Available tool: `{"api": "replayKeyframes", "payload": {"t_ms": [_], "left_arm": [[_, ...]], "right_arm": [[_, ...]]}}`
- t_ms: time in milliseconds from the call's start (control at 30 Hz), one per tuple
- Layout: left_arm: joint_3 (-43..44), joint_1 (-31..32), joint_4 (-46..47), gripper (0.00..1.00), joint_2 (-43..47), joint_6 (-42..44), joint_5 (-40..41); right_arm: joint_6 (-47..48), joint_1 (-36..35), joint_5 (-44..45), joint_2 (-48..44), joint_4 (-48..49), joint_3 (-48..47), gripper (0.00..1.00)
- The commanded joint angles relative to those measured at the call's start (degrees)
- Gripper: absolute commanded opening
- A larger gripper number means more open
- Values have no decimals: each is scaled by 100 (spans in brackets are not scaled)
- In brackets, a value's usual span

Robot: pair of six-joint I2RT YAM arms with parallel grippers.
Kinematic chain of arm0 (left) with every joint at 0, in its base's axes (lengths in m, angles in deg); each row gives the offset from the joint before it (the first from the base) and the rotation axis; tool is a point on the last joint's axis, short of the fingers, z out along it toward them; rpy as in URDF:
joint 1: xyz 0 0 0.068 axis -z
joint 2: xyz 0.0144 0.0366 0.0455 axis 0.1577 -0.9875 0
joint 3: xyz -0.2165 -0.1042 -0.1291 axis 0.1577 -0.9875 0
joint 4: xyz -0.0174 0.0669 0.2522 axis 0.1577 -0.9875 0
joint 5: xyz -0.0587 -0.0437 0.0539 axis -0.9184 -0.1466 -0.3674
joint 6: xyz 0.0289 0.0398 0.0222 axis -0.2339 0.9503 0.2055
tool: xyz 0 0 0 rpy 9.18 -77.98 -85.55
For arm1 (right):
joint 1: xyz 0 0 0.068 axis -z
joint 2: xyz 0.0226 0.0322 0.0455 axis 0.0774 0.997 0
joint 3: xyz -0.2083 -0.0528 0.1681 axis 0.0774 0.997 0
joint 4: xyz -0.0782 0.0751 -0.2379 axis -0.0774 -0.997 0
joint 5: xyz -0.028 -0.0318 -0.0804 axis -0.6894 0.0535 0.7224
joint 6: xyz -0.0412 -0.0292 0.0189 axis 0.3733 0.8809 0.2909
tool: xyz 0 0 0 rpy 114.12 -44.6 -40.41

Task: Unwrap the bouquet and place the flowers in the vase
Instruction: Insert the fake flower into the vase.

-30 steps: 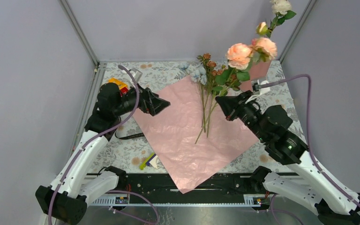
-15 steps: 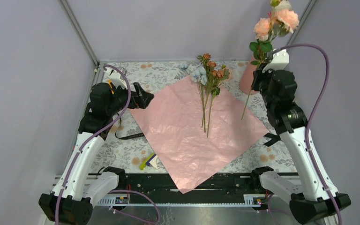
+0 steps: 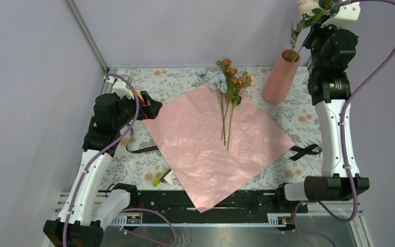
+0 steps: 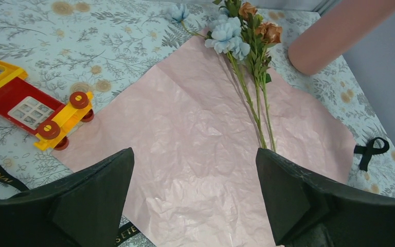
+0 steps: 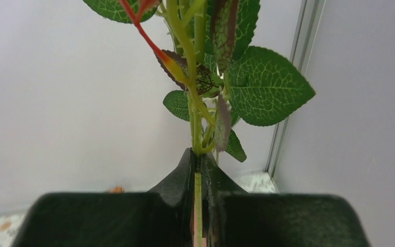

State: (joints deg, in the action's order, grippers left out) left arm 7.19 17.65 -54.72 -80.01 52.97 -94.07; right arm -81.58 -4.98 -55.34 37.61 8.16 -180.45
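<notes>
The bouquet lies unwrapped: its pink paper (image 3: 216, 146) (image 4: 195, 139) is spread flat mid-table. On the paper's far corner lie blue and rust flowers (image 3: 229, 80) (image 4: 247, 36), stems pointing toward me. The salmon vase (image 3: 280, 77) (image 4: 334, 36) stands upright at the back right. High above the vase, my right gripper (image 3: 312, 28) (image 5: 199, 159) is shut on a green leafy stem (image 5: 198, 128) with peach roses; the stem's lower end hangs in front of the vase's side. My left gripper (image 3: 153, 109) (image 4: 193, 170) hangs open and holds nothing, over the paper's left corner.
A red and yellow toy (image 4: 31, 108) lies left of the paper. One black ribbon (image 3: 141, 149) (image 4: 0, 175) lies by the paper's left edge, and a black bow (image 3: 305, 151) (image 4: 371, 150) at its right corner. A small yellow and purple item (image 3: 163, 176) sits near the front.
My right arm swung up and to the right, carrying the stem from over the paper to above the vase. My left gripper drew back to the left.
</notes>
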Motion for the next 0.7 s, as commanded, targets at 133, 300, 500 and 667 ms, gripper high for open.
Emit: {"api": "replayKeyframes", "payload": {"t_ms": [133,300,500,667], "left_arm": [[70,-202,113,95,98,41,117],[62,-242,122,95,88,10,83],[37,-282,150,95,70,-45,28],[18,-295,172,95,78,-74,21]], "right_arm": [[11,322,183,659,761,-1190,0],[-1,474,175,850,800,-1498,0],[-62,587,51,1160,713,-1864,0],[-90,598,-46,1519,703,-1896,0]]}}
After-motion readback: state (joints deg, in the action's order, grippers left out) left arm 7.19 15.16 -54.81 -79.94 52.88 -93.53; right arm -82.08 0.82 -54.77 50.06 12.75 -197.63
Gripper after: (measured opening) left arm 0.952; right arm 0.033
